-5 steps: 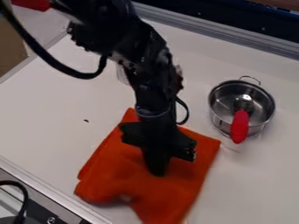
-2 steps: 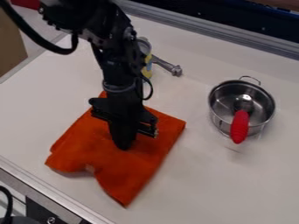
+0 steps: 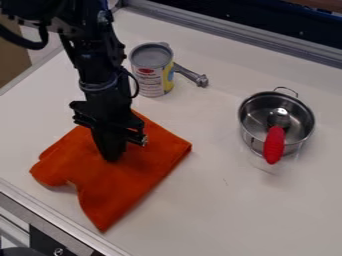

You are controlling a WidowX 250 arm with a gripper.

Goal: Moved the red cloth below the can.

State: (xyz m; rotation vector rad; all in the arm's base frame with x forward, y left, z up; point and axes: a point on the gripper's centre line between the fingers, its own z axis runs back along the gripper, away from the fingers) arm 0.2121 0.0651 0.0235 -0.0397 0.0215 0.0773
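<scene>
Fingers (image 3: 111, 153) pinched together on the cloth (image 3: 123, 187), upper middle. Likely light, floppy; gather a fold, drag flat.

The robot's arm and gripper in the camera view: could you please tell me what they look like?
The arm is black and jointed, with a greyish ring low on it and a thick black cable looping beside its upper part. The gripper is black too, with a wide crosswise body.
</scene>
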